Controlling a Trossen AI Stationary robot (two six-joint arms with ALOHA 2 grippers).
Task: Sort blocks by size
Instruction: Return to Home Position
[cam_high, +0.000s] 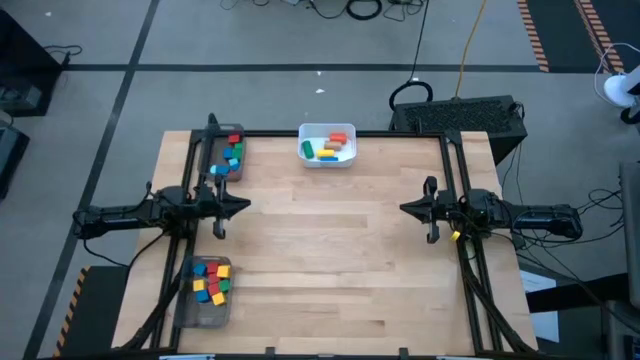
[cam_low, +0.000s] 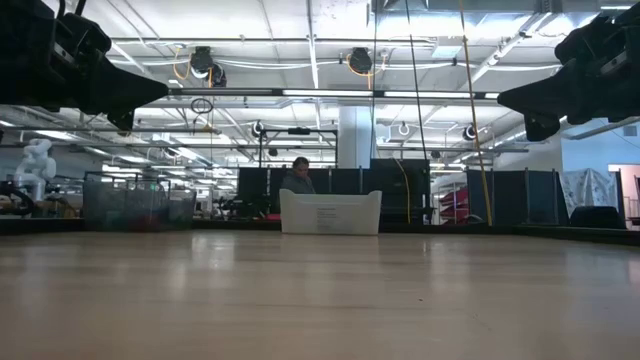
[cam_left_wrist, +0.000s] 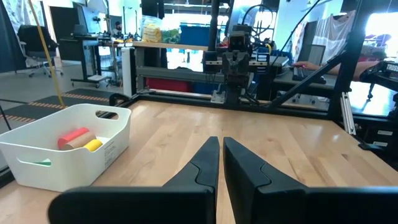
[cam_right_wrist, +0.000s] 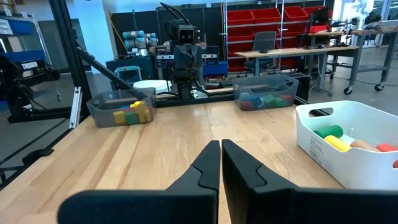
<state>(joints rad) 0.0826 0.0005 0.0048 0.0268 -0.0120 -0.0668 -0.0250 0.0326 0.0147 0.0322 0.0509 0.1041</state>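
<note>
Hovering above the worktop (cam_high: 330, 240), the left gripper (cam_high: 243, 207) at nine o'clock and right gripper (cam_high: 404, 208) at three o'clock are pinched narrow.

A white bin (cam_high: 327, 163) sits midway along the wooden surface's (cam_high: 330, 250) far edge. A far grey tray (cam_high: 217, 172) and a near grey tray (cam_high: 205, 313) line its left side. A person (cam_low: 297, 178) sits beyond.

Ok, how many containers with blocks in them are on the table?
3: the white bin at the far edge's middle; a far tray at the left edge's far end; a near tray at the left edge's near end. None seems hidden.
</note>
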